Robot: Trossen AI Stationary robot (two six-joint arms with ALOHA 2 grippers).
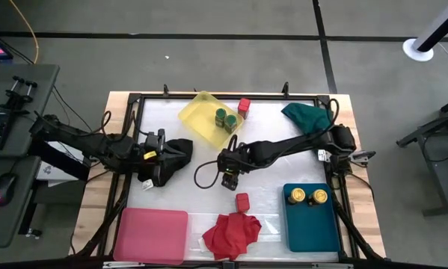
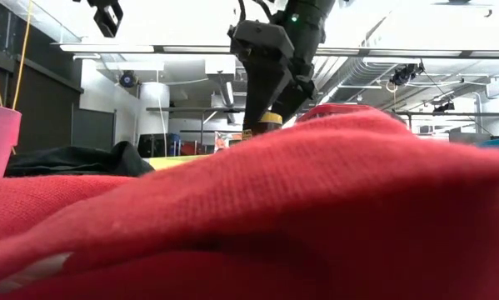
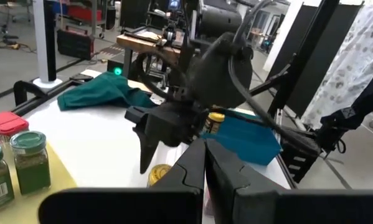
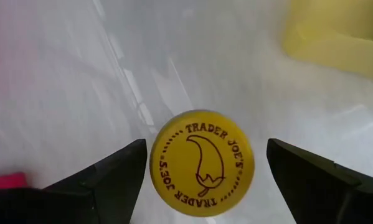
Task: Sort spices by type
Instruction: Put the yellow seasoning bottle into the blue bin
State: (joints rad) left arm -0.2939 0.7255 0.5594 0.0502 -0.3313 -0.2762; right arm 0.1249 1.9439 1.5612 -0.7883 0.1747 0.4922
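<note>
In the low view a red cloth (image 2: 316,208) hides most of the tabletop (image 1: 182,161); only the lid of the yellow-lidded jar (image 4: 202,163) shows above it. The right end effector (image 4: 202,180) hangs released over that jar mid-tabletop, fingers either side, not touching; two more yellow-lidded jars (image 1: 306,196) sit on the teal tray (image 1: 310,228); the left end effector (image 1: 150,159), clenched, waits by the black cloth (image 1: 180,152).

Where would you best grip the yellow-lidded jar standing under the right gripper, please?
Probably from straight above, closing on the round lid's rim: the yellow-lidded jar stands upright, and the right gripper is open, one finger on either side of the lid.
</note>
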